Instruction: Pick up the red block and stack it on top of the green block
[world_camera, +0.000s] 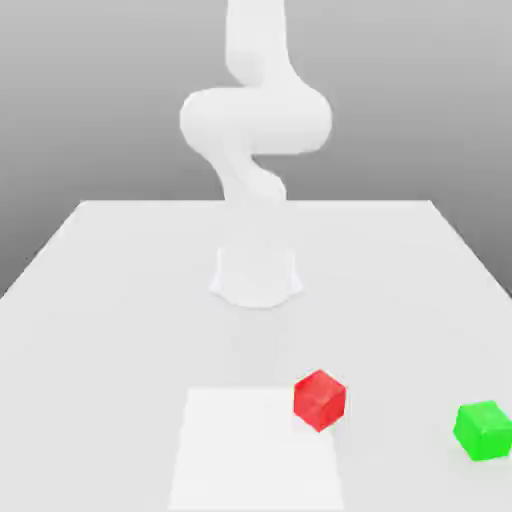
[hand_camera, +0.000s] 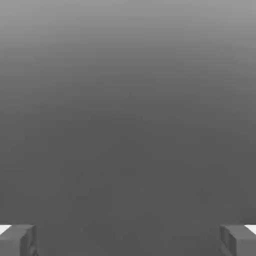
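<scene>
Small red cube block (world_camera: 320, 399) sits on the white counter (world_camera: 110, 300) at lower center-right of the exterior frame, at the corner of a brighter white square patch (world_camera: 255, 450); small green cube block (world_camera: 484, 430) sits well apart at the lower right edge. Gripper (hand_camera: 128, 240) released, its 2 grey fingertips (hand_camera: 17, 240) spread wide at opposite sides of the hand view, nothing between them. White arm (world_camera: 255, 130) rises at top center.

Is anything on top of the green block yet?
No. The green block has a bare top; the red block sits apart on the table. Its underside is hidden.
</scene>
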